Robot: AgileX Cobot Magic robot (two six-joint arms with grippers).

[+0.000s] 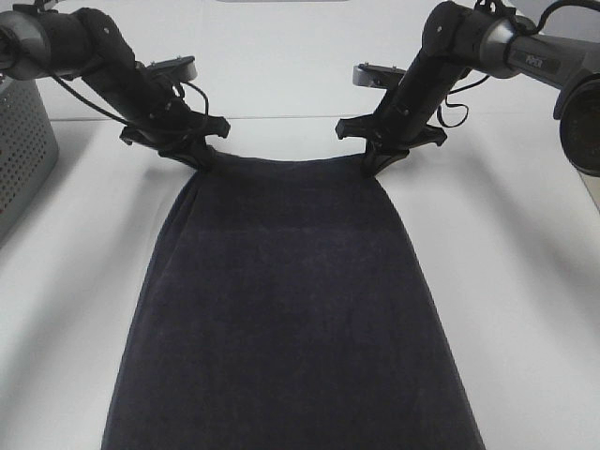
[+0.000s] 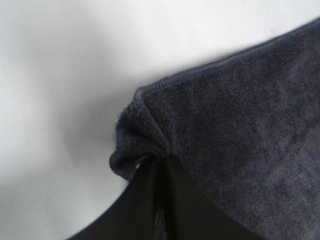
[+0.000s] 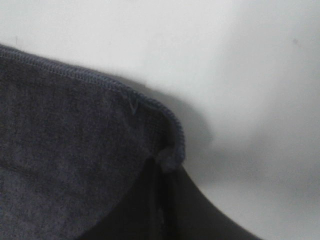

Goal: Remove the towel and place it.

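The dark navy towel lies lengthwise down the middle of the white table, running from the far end to the near edge of the view. My left gripper is shut on the towel's far left corner, which bunches between the fingers. My right gripper is shut on the far right corner, pinched between its fingers. The far hem sags slightly between the two grippers. Both corners look lifted just off the table.
A grey perforated basket stands at the left edge of the table. White table surface shows on both sides of the towel and behind the grippers.
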